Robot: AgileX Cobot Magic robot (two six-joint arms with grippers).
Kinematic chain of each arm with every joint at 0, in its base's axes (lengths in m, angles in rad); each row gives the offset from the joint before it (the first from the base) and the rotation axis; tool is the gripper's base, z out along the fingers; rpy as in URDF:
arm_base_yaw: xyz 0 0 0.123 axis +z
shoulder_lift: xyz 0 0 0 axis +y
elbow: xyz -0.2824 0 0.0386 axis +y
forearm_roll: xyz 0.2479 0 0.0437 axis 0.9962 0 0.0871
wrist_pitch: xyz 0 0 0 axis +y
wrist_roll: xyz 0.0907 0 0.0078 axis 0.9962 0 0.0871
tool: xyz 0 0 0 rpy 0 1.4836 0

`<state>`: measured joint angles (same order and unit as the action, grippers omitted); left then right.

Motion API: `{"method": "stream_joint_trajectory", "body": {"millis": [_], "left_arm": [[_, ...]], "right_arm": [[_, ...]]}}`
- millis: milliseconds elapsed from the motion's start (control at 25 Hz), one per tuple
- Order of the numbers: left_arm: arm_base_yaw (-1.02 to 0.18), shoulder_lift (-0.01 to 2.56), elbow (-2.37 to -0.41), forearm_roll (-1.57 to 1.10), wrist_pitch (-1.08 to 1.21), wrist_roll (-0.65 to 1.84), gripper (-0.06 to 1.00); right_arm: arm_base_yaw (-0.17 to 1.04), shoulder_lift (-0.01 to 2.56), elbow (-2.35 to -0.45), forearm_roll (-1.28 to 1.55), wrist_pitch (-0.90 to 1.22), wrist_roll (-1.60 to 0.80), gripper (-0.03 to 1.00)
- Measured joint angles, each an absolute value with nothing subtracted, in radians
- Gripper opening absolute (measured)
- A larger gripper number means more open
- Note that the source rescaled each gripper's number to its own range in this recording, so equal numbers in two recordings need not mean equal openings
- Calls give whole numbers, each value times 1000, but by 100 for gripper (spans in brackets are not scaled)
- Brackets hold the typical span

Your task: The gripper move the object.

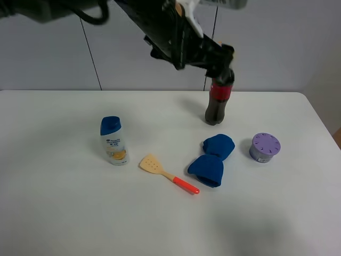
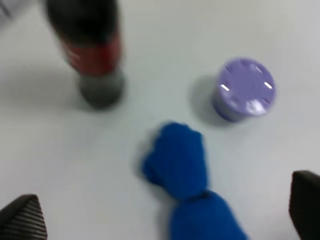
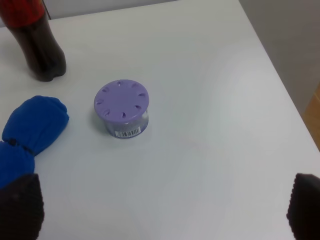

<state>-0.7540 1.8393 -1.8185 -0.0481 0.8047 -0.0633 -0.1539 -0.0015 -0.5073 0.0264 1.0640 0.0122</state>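
Spatula (image 1: 168, 173): closest to front edge, beside blue cloth (image 1: 212, 160).
Blue cloth: lying free, toward tabletop's (image 1: 53, 213) right edge.
Left gripper (image 2: 162, 215): wide open, empty, up by bottle (image 1: 218, 104).
Danger: coming down, it might tip the bottle.

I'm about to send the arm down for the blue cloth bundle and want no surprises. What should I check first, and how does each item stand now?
1. Left gripper open: ok, fingertips wide apart.
2. Royal-blue cloth bundle free on the white table: ok, nothing lies on it.
3. Bundle between the fingertips: ok in the left wrist view.
4. Dark cola bottle and purple-lidded jar apart from the bundle: ok.
5. Height above the bundle: ok, the left gripper is well above it.
6. Right gripper empty: ok, open.
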Motion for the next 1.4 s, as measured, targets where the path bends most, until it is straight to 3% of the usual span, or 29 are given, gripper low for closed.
{"method": "stream_joint_trajectory", "body": {"millis": [320,360,480,600,920,1120,1400], "left_arm": [[-390,1753,-1818,24,741,68,99],[-390,1753,-1818,24,741,68,99],[-226,1731,-1818,24,865,147,99],[-159,1714,-1817,24,944,186,99],[105,1391,-1452,-50,867,194,99],[178,1090,-1185,-54,857,213,99],[188,670,-913,-60,818,206,100]], "right_arm": [[-154,-2,-507,26,1064,12,100],[-154,-2,-507,26,1064,12,100],[-154,-2,-507,26,1064,12,100],[-154,-2,-507,26,1064,12,100],[-154,-2,-507,26,1064,12,100],[-154,-2,-507,26,1064,12,100],[-154,-2,-507,26,1064,12,100]]}}
